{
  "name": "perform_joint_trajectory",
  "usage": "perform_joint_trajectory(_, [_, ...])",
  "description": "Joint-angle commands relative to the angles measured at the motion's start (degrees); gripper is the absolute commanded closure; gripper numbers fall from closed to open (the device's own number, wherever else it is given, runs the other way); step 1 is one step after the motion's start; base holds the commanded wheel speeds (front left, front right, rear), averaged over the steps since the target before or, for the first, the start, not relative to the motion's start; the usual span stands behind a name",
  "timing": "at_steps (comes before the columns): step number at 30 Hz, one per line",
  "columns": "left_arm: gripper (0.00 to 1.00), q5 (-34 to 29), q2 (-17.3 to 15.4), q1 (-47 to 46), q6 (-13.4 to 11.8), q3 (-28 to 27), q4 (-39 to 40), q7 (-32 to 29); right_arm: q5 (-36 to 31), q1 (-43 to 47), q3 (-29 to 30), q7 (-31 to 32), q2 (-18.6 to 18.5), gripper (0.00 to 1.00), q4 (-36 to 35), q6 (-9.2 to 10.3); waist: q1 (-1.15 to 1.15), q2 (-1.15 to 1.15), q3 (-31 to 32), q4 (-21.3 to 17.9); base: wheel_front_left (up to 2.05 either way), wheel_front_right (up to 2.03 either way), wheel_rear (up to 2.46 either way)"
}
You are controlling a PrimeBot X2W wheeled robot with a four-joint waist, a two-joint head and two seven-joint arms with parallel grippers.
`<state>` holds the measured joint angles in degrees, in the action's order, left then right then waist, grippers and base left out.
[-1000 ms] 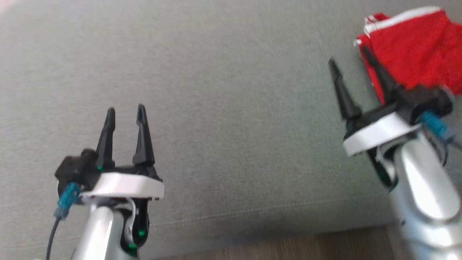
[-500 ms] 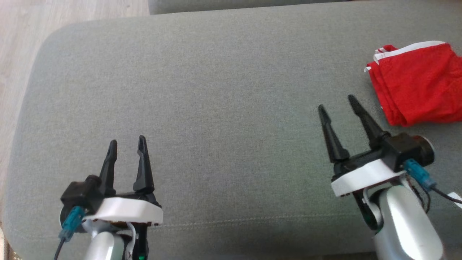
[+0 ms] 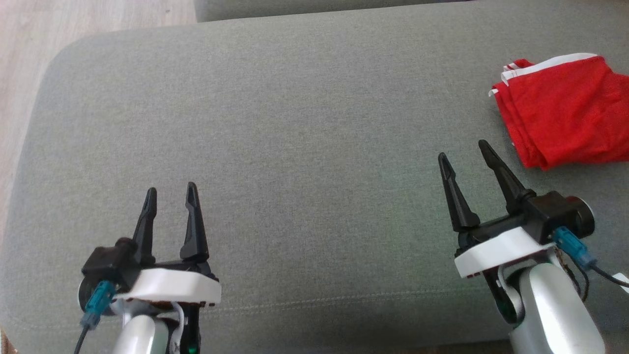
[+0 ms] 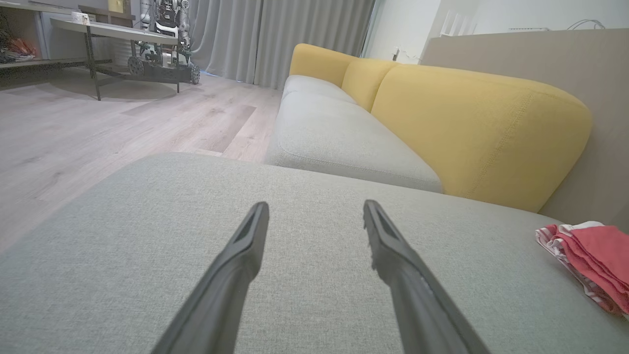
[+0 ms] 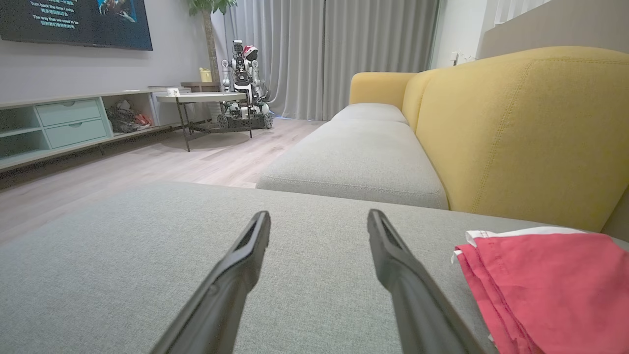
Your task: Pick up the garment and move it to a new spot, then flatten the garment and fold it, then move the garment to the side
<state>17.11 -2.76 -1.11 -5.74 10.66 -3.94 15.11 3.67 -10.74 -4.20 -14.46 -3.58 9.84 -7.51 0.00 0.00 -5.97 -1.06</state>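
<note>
We see our left tool (image 3: 171, 187) over the near left part of the grey cushion (image 3: 304, 113), its two dark fingers spread wide and gripping nothing. Our right tool (image 3: 464, 148) is over the cushion's near right part, just as wide open and equally empty. We cannot tell whether either one touches the cushion's fabric. The garment (image 3: 560, 118), red with white trim, lies bunched in folded layers on the cushion's far right part, clear of the right tool's fingertips, with a strip of bare cushion between them. Its outer edge is cut off at the side of the head view, and the layers hide what kind of garment it is. Past the cushion's far edge sits a second grey seat (image 4: 339, 137), backed by a yellow backrest (image 5: 530, 132) that rises close behind the cushion's far right corner. Off the cushion's left side runs pale wooden floor (image 3: 29, 29). Well beyond the cushion, across that floor, stand a low table (image 5: 201, 98), another robot (image 5: 243, 83) before grey curtains (image 5: 334, 49), a cabinet with drawers (image 5: 69, 125), and a wall screen (image 5: 73, 19) whose text is partly readable.
</note>
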Motion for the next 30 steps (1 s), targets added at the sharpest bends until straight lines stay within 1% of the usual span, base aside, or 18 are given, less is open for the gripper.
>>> perform_joint_trajectory(1, [0.00, -0.55, -0.12, -0.83, -0.48, -1.74, 2.06, -0.11, 0.52, -0.93, -1.36, -0.53, 0.68, 0.00, -2.19, 0.02, 0.00, 0.00, -0.08, -0.13, 0.00, 0.00, 0.00])
perform_joint_trajectory(4, [0.00, -0.67, -0.12, -0.97, -0.78, -1.74, 2.17, -0.11, 0.62, -0.97, -1.41, -0.53, 0.69, 0.00, -2.29, 0.02, 0.00, 0.00, -0.15, -0.33, 0.00, 0.00, 0.00])
perform_joint_trajectory(7, [0.00, 0.31, -0.12, -1.13, -1.61, -2.24, 2.85, -0.11, 0.67, -1.03, -1.35, -0.53, 0.69, 0.00, -2.29, 0.02, 0.00, 0.00, -0.23, -0.46, 0.00, 0.00, 0.00])
perform_joint_trajectory(13, [0.00, -1.29, -0.12, -1.53, -1.96, -2.40, 4.26, -0.11, 0.95, -1.29, -1.07, -0.53, 0.69, 0.00, -2.44, 0.02, 0.00, 0.00, -0.45, -0.51, 0.00, 0.00, 0.00])
perform_joint_trajectory(16, [0.00, -0.83, -0.12, -1.50, -1.46, -2.82, 5.39, -0.11, 0.80, -1.42, -1.00, -0.53, 0.69, 0.00, -2.61, 0.02, 0.00, 0.00, -0.59, -0.41, 0.00, 0.00, 0.00])
perform_joint_trajectory(18, [0.00, 1.03, -0.12, -1.23, -0.84, -3.03, 5.78, -0.11, 0.69, -1.44, -0.95, -0.53, 0.69, 0.00, -2.71, 0.02, 0.00, 0.00, -0.61, -0.33, 0.00, 0.00, 0.00])
perform_joint_trajectory(20, [0.00, 4.35, -0.12, -0.83, 0.70, -3.34, 6.08, -0.11, 0.72, -1.40, -0.92, -0.53, 0.69, 0.00, -2.85, 0.02, 0.00, 0.00, -0.59, -0.27, 0.00, 0.00, 0.00])
perform_joint_trajectory(24, [0.00, 6.74, -0.12, -0.14, 2.88, -4.28, 6.78, -0.11, 0.73, -1.25, -0.97, -0.53, 0.69, 0.00, -3.22, 0.02, 0.00, 0.00, -0.58, -0.18, 0.00, 0.00, 0.00])
perform_joint_trajectory(30, [0.00, 8.06, -0.12, 0.18, 3.89, -5.26, 6.26, -0.11, 0.72, -1.25, -1.16, -0.53, 0.70, 0.00, -3.38, 0.02, 0.00, 0.00, -0.83, -0.05, 0.00, 0.00, 0.00])
